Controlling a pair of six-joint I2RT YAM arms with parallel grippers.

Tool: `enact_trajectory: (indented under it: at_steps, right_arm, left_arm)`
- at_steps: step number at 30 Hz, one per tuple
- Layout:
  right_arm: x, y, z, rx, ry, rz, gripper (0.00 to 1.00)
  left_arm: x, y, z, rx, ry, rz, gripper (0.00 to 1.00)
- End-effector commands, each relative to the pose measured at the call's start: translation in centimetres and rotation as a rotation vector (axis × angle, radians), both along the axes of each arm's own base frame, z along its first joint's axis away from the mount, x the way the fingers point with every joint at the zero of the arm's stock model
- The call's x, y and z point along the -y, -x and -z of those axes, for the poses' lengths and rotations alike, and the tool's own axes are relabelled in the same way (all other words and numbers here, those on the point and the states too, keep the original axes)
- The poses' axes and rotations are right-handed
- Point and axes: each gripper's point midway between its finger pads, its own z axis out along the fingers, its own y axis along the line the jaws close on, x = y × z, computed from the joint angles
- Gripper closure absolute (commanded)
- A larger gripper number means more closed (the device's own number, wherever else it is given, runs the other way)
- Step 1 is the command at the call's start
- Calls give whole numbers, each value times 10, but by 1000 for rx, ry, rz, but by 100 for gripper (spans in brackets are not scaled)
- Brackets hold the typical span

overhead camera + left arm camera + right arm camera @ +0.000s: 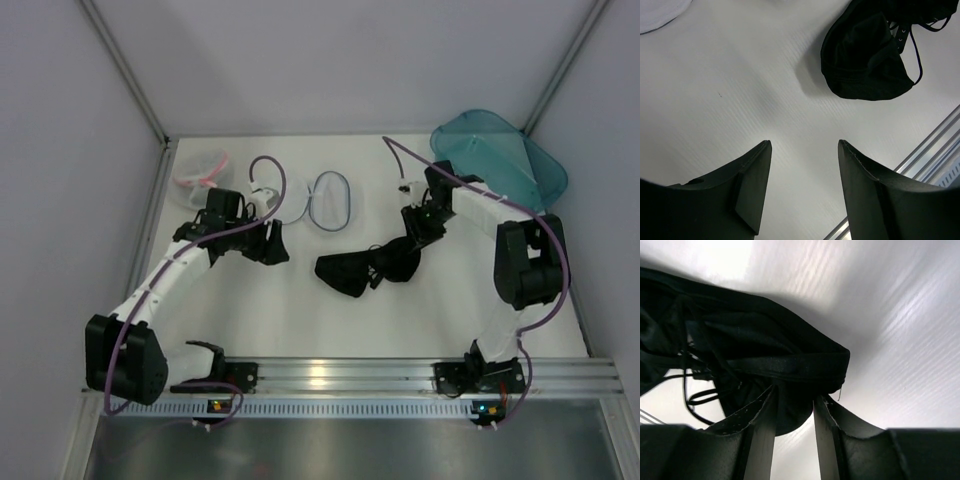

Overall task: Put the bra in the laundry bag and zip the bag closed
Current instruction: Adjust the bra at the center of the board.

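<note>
On table (300, 320): one bra (365, 268) | one laundry bag (330, 200) | left claw (802, 145) released | right claw (794, 392) grip unclear

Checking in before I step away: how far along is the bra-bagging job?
Done: nothing; the bra lies on the table. In hand: the right gripper straddles its edge, grip unclear; the left gripper is open. Left: bagging it in the laundry bag, zipping.

The white table (300, 320) carried four things. A black bra (350, 270) lay crumpled near its middle, and behind it rested the round laundry bag (328, 200) with its thin grey rim. A similar pink-rimmed bag (200, 172) sat in the far left corner, and a teal bin (500, 160) in the far right.
</note>
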Motion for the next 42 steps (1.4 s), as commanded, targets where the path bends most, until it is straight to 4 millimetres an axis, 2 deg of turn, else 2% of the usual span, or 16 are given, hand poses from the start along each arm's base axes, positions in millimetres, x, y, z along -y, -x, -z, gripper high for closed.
enact_trajectory:
  at_steps: [1,6,7,10,15,18,19,20,22,23,26,28,31,35,37,42]
  right_arm:
    - [-21,-32,-25,101,-101,-38,66]
    - [-28,-44,-35,158,-100,-110,59]
    - [-23,-42,-35,151,-67,-115,49]
    - [-5,-52,-48,221,38,-103,39]
    - [14,-53,-118,453,109,-73,33]
    - [-4,-38,-143,560,139,-112,32]
    - [-28,-28,-144,579,134,-168,32]
    - [-38,-21,-140,575,133,-177,31]
    - [-69,-5,-135,578,138,-236,29]
    - [-80,-2,-130,570,144,-254,29]
    - [-123,16,-124,581,147,-340,27]
    - [-154,39,-120,587,132,-428,27]
    - [-183,72,-104,600,145,-543,26]
    - [-201,105,-67,563,191,-660,22]
    - [-210,114,-60,548,183,-690,17]
    - [-220,111,-44,552,193,-695,16]
  left_arm:
    - [4,-3,-11,57,45,6,39]
    - [5,-5,-15,62,54,3,39]
    - [5,-5,-16,67,53,1,39]
    - [2,-9,-21,82,46,-19,38]
    - [-4,-16,-36,103,72,-85,36]
    - [-18,-31,-53,100,141,-183,31]
    - [-20,-34,-59,93,177,-198,29]
    - [-36,-44,-67,102,200,-259,27]
    - [-49,-51,-76,99,232,-323,25]
    - [-67,-58,-82,118,232,-381,25]
    - [-89,-64,-98,171,230,-447,23]
    - [-98,-65,-103,192,224,-478,23]
    - [-105,-63,-101,184,226,-509,23]
    - [-104,-59,-95,154,243,-517,23]
    - [-103,-59,-94,150,243,-516,23]
    - [-104,-60,-93,152,239,-510,23]
